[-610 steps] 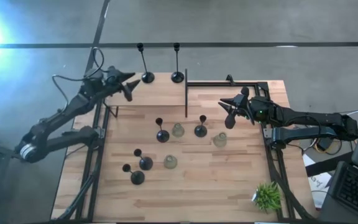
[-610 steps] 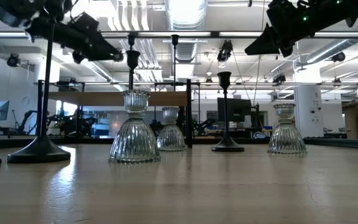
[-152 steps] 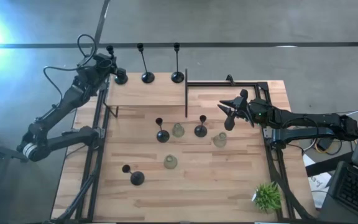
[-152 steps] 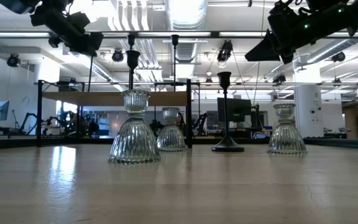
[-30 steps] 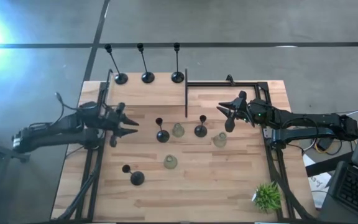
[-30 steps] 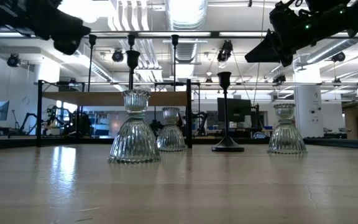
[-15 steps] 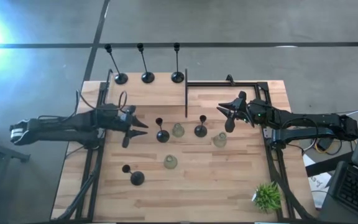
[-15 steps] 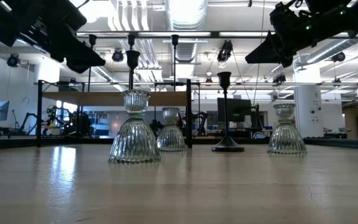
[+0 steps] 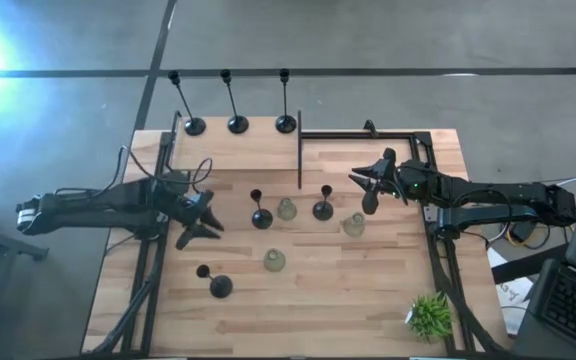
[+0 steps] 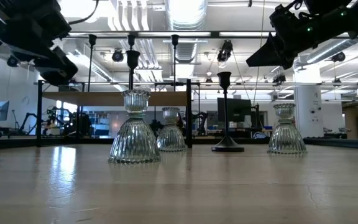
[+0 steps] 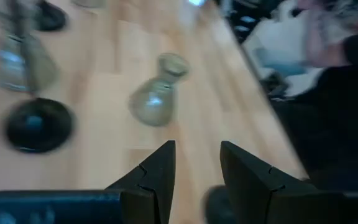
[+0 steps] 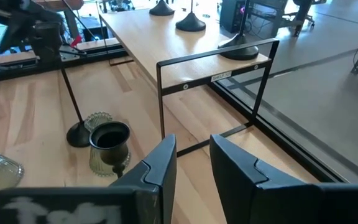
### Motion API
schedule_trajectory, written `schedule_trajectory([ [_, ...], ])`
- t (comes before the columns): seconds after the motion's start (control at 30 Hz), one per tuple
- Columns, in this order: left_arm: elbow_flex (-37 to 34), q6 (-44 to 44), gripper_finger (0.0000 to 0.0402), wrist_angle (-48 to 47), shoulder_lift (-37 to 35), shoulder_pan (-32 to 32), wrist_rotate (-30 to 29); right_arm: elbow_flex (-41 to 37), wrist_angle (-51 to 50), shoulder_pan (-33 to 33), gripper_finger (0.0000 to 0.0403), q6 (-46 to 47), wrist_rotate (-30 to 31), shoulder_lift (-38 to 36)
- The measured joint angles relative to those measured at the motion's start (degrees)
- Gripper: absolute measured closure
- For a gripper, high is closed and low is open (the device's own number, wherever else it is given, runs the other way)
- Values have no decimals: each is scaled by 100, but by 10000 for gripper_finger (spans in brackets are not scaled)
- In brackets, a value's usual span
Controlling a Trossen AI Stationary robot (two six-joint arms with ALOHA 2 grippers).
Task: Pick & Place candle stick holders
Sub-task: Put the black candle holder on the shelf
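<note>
Candle stick holders (image 9: pixel 261 211) are standing mid-table while the left gripper (image 9: pixel 200 222), fingers apart and empty, is hovering at their nine o'clock, risking toppling a thin stem if it is descending off-centre.

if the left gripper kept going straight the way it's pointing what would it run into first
Probably the squat pale-green glass candle holder dead ahead of the open left gripper in its wrist view, seemingly the one nearest the table's front. The short black holder sits off to one side. Depth is unclear.
</note>
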Motion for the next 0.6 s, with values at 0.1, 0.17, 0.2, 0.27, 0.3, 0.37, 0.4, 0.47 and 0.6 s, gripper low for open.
schedule_trajectory([
  [0.1,-84,-213,276,175,-25,-266,213,0,8,0,319,19,-2,0],
  [0.17,-175,-367,281,310,-22,-554,215,0,7,0,322,45,-6,0],
  [0.2,-219,-495,284,347,-22,-716,199,0,10,0,323,43,-7,0],
  [0.27,-282,-697,290,355,-23,-1085,121,0,9,0,325,43,-8,0],
  [0.3,-293,-783,292,359,-22,-1275,36,0,8,0,326,43,-7,0],
  [0.37,-307,-916,298,376,-24,-1662,-216,0,10,0,325,41,-9,0],
  [0.4,-310,-971,300,376,-25,-1842,-291,0,10,0,324,41,-11,0],
  [0.47,-310,-1043,305,379,-28,-2155,-370,0,19,0,321,62,-11,0],
  [0.6,-310,-1103,310,383,-90,-2588,-594,0,20,0,313,130,-15,0],
])
